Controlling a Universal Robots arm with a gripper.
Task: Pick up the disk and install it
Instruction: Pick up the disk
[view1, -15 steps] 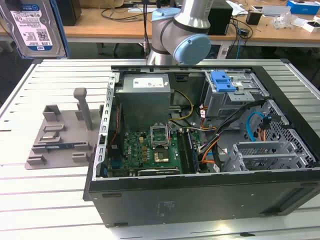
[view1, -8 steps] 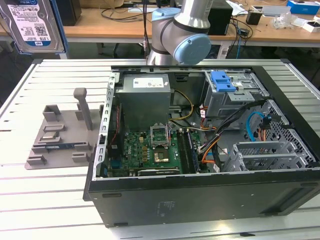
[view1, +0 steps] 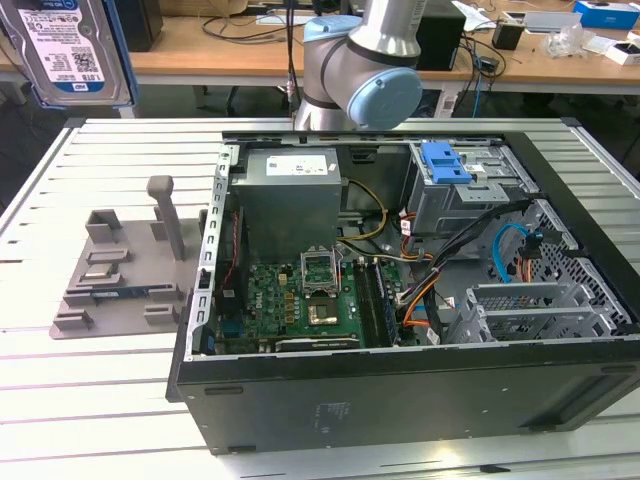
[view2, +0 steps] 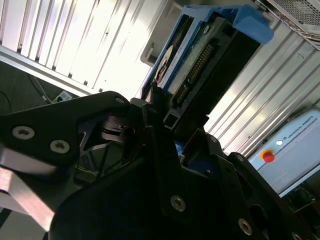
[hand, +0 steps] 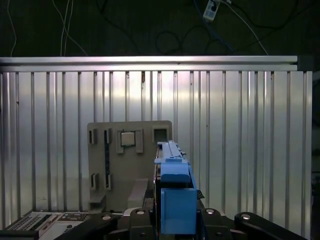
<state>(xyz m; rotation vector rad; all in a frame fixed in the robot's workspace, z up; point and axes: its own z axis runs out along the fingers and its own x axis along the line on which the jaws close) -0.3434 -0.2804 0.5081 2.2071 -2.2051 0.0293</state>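
1. claw (view2: 172, 119), black and two-fingered, on the single grey-and-blue robot arm (view1: 365, 60): closed tight on the flat rectangular silver disk with a white-and-blue label and blue plastic carrier rails (view2: 192, 70). its fingers are clamped against the disk's sides, and it has hold of nothing else.
2. the disk (view1: 75, 50) hangs in the air, well apart from the open black computer case (view1: 400, 400). it is out past the case's side on the exterior view's left, above the slatted aluminium table (view1: 100, 400).
3. in the first wrist view the disk (hand: 175, 192) stands edge-on, and the flat grey plastic fixture plate (hand: 130, 150) that sits beside the case lies below it.
4. handling, as i judge it: stiff, dense, weighty for its size and sensitive to knocks. the metal faces look slippery. the connector pins at one end, seen in the second wrist view, are best left untouched. the rails' long edges seem the safest place to take hold.
5. count: one disk, one claw, one arm, one case, one fixture plate, and one blue plastic bracket (view1: 445, 160) on the grey metal drive bay (view1: 450, 205) inside the case.
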